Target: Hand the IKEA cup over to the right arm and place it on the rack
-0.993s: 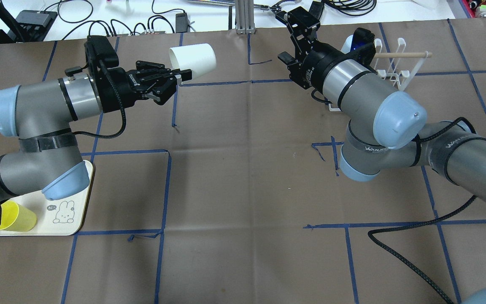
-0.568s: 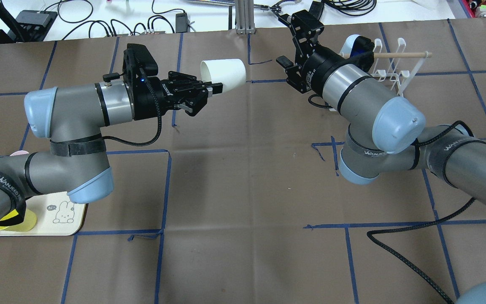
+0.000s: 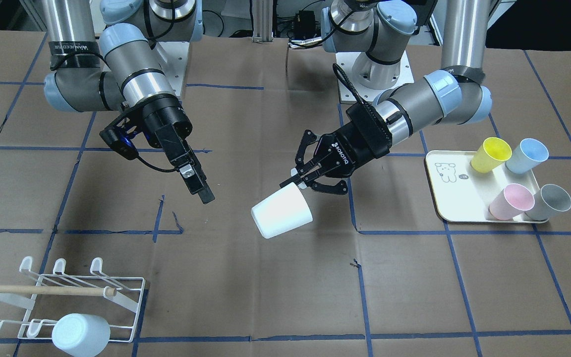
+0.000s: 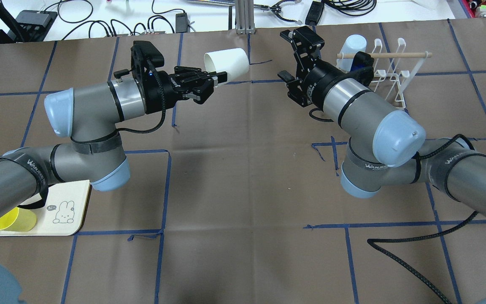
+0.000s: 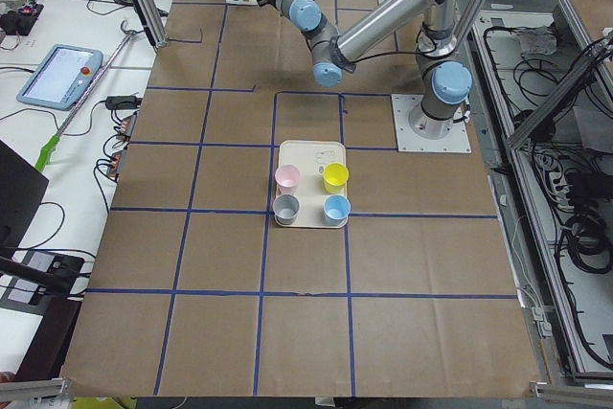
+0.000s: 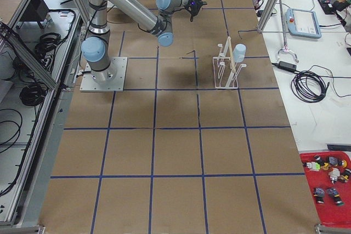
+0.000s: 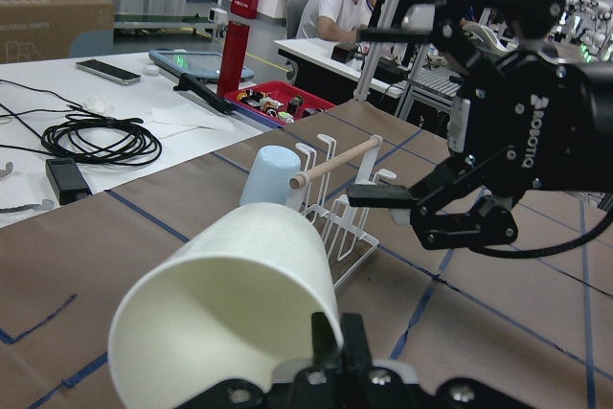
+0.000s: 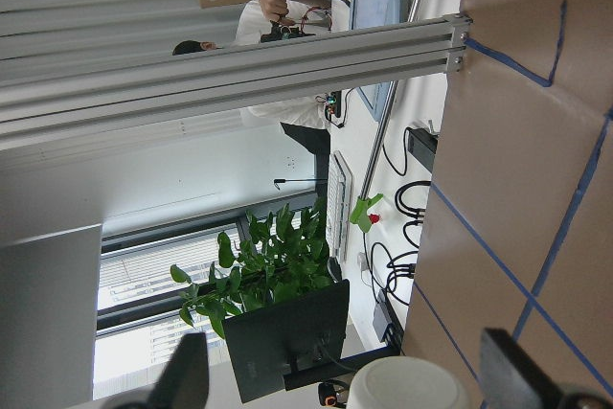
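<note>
My left gripper (image 4: 217, 78), the claw, is shut on the rim of a white cup (image 4: 229, 63) and holds it on its side above the table, base pointing towards the right arm. It shows in the front view too, gripper (image 3: 299, 181) and cup (image 3: 281, 212). My right gripper (image 4: 293, 57), slim and black, is open and empty. It faces the cup with a gap between them. In the right wrist view its fingers (image 8: 187, 375) stand wide apart, with the cup (image 8: 407, 388) low between them. The white wire rack (image 4: 395, 71) stands behind the right wrist.
A pale blue cup (image 3: 80, 333) hangs on the rack (image 3: 67, 297). A cream tray (image 3: 444, 191) by the left arm's base holds yellow, blue, pink and grey cups. A black cable (image 4: 399, 253) hangs from the right arm above the brown table.
My left arm has carried the white cup to the right, towards the right gripper. The right gripper has swung a little away from the rack and now faces the cup.
</note>
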`<move>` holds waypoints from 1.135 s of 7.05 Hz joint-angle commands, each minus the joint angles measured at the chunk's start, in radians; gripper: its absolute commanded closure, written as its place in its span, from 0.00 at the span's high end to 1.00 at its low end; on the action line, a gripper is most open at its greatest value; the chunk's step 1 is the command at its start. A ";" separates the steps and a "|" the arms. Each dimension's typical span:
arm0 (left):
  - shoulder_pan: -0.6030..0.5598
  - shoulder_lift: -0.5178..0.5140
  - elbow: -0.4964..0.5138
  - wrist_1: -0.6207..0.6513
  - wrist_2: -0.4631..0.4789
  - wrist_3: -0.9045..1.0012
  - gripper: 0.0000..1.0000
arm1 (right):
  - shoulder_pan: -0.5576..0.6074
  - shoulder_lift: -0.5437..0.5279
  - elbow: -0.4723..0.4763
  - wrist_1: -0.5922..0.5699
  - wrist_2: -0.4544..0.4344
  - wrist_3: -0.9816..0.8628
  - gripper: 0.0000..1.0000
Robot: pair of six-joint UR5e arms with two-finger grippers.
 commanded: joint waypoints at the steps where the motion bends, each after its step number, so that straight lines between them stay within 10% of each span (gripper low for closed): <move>1: -0.003 -0.032 0.015 0.144 -0.001 -0.141 0.01 | 0.003 -0.032 0.040 0.005 0.000 0.002 0.91; 8: -0.066 -0.030 0.006 0.144 -0.001 -0.147 0.04 | 0.035 -0.028 0.003 0.104 0.009 -0.001 0.99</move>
